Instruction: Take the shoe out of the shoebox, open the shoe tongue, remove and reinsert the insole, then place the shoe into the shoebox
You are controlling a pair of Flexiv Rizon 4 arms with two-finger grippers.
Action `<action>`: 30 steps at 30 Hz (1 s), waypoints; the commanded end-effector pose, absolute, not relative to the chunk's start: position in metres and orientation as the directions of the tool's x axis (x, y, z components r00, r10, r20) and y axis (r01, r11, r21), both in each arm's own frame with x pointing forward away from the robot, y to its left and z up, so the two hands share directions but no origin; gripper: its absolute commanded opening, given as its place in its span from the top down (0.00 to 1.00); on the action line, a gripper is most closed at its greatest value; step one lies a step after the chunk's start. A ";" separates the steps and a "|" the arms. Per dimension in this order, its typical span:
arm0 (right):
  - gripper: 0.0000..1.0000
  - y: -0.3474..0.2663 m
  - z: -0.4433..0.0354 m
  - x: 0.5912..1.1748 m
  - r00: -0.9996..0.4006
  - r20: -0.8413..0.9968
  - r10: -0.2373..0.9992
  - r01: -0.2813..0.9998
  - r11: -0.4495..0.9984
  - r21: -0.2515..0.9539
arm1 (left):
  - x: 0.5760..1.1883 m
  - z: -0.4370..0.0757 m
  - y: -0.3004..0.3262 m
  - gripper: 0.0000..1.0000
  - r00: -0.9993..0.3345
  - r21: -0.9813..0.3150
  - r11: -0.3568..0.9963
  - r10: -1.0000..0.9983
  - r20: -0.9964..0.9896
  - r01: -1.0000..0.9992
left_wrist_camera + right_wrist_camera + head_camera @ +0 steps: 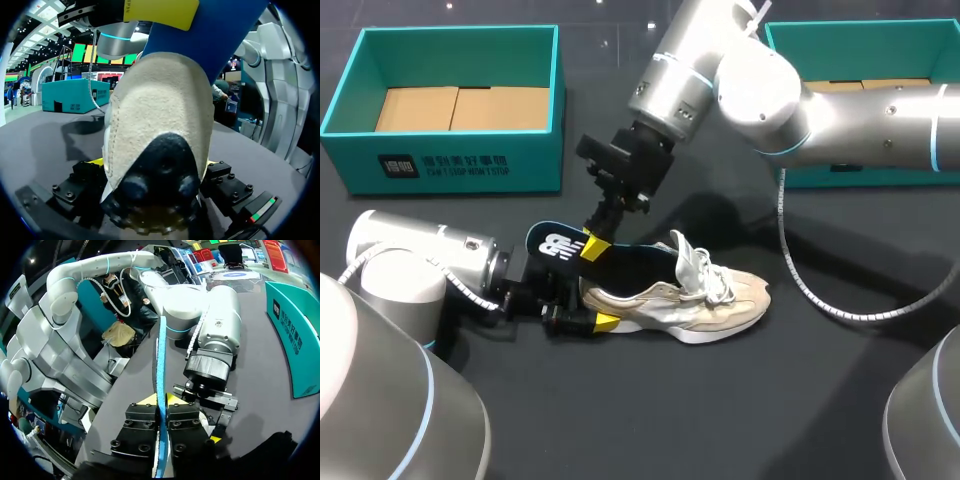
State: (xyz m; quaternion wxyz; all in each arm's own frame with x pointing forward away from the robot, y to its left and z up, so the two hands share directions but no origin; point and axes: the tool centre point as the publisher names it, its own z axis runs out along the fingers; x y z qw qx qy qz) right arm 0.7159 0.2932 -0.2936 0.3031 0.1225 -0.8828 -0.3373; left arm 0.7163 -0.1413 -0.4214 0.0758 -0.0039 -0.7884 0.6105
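A beige shoe [670,295] stands upright on the dark table, toe to the right, laces loose. My left gripper [590,305] holds its heel [160,110] between wide-spread fingers; a yellow tip shows on each side, pressed against the heel. A dark blue insole [552,245] with a white logo sticks up out of the heel opening. My right gripper [592,247] comes down from above and is shut on the insole's edge. In the right wrist view the insole [160,355] stands edge-on between the closed yellow tips of the right gripper [161,401].
A teal shoebox [470,165] with cardboard inside stands at the back left. A second teal shoebox [860,28] sits at the back right, partly behind my right arm. A grey cable [820,295] loops over the table right of the shoe.
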 end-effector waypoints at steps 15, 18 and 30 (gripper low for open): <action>1.00 0.292 -0.211 0.711 -0.799 0.227 -0.556 -0.142 0.542 0.829 | 0.717 -0.422 -0.141 1.00 -0.989 -0.963 0.256 0.098 0.115 -0.087; 1.00 0.292 -0.211 0.711 -0.799 0.227 -0.556 -0.142 0.542 0.829 | 0.717 -0.422 -0.141 1.00 -0.989 -0.963 0.256 0.098 0.115 -0.087; 1.00 0.274 -0.172 0.707 -0.833 0.159 -0.530 -0.175 0.525 0.833 | 0.717 -0.422 -0.141 1.00 -0.989 -0.963 0.256 0.098 0.115 -0.087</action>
